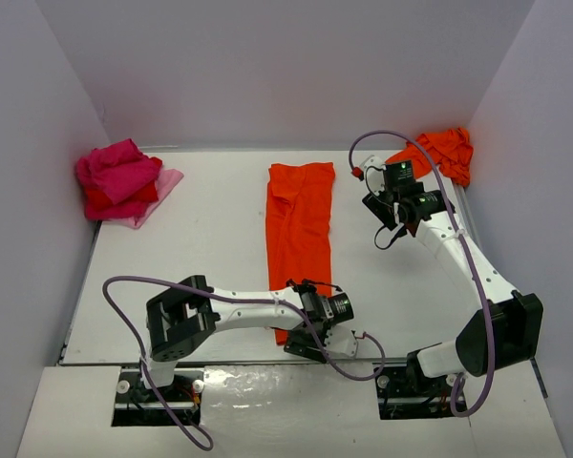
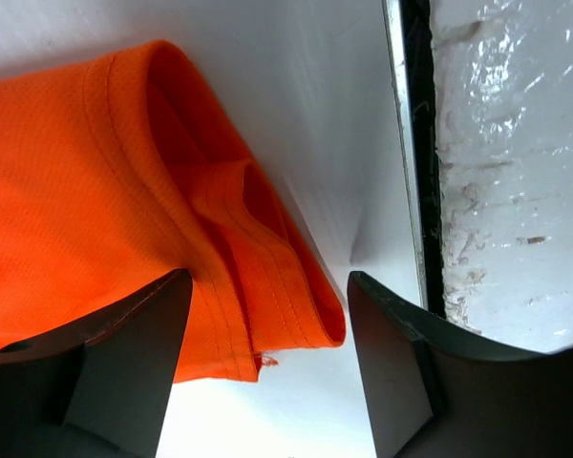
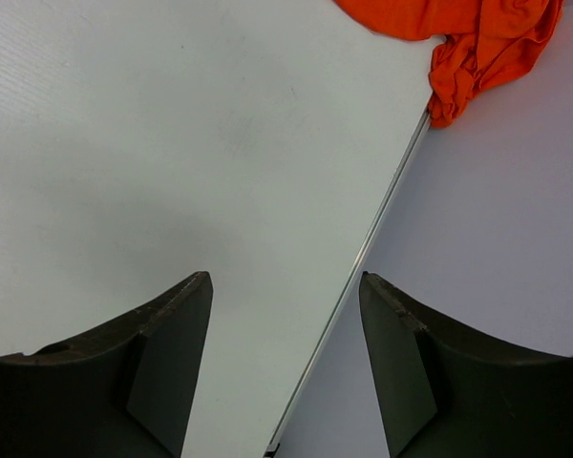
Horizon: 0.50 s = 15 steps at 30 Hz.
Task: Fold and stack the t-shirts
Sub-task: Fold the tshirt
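A bright orange-red t-shirt (image 1: 300,229) lies folded into a long strip down the middle of the table. My left gripper (image 1: 315,345) is open at its near end; in the left wrist view the shirt's hemmed corner (image 2: 267,286) lies between the open fingers (image 2: 124,353), not gripped. My right gripper (image 1: 377,205) is open and empty above bare table near the right edge. A crumpled orange-red t-shirt (image 1: 439,153) lies at the back right, also in the right wrist view (image 3: 477,38). A pile of magenta, red and pale pink t-shirts (image 1: 122,181) sits at the back left.
Grey walls (image 1: 38,143) close in the table on the left, back and right. The table's near edge and a white glossy strip (image 2: 516,162) lie just to the near side of my left gripper. The table's right edge (image 3: 363,258) runs between my right fingers.
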{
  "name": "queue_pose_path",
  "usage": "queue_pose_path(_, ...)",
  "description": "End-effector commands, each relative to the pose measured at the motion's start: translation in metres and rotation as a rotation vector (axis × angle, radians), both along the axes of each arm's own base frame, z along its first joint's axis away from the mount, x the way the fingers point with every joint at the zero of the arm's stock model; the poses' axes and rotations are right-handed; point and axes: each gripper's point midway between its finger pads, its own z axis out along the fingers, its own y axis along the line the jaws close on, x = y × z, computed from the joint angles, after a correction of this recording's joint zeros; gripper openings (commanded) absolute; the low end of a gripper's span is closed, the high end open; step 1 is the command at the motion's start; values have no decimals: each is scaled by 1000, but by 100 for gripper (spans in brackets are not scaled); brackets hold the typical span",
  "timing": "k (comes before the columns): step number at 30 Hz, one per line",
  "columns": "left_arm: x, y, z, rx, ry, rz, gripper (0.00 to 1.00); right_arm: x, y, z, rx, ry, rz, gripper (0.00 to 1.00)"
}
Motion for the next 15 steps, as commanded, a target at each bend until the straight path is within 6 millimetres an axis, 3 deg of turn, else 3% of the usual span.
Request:
queue_pose_path(1,-4,-17,8,-45,21,13,63,2,-4,19,25,-75,-29,60)
queue_pose_path(9,-8,-18,-21,10,57,22,62,0,-4,14,22,-64,-25,61)
queue_pose_path(10,-4,-18,-27,19,40,25,52,-1,-4,13,23,-61,-24,61)
queue_pose_path(12,-4,-17,-34,35,43,28,12,-1,-3,12,24,-58,-19,61)
queue_pose_path(13,-5,-17,-36,43,46,28,2,-2,-3,12,24,-57,-18,61)
queue_pose_path(15,-9,-14,-37,67,75,20,0,-2,-3,11,22,-55,-16,61)
